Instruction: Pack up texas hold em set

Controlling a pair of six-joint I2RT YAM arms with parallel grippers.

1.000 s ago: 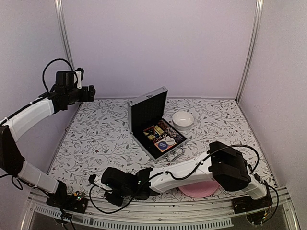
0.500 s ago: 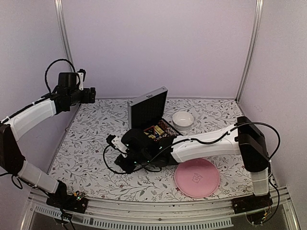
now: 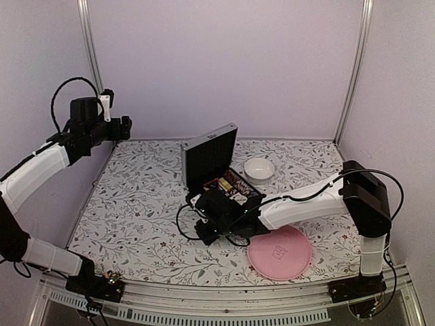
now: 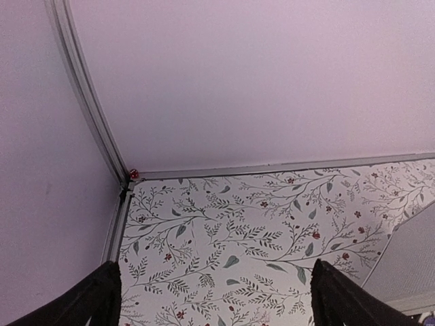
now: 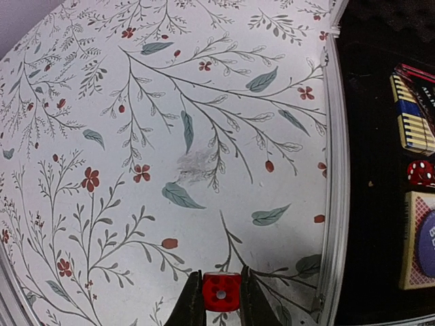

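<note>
Pinching a tiny red die [image 5: 221, 293] in the right end effector [image 5: 221, 300] just outside the small silver aluminium briefcase [image 5: 334, 170], could easily drop it short.

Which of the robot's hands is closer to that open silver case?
Right. The right hand sits just beside the case, at its rim, pinching a red die. The left hand is raised far off, near the table's back left corner.
</note>
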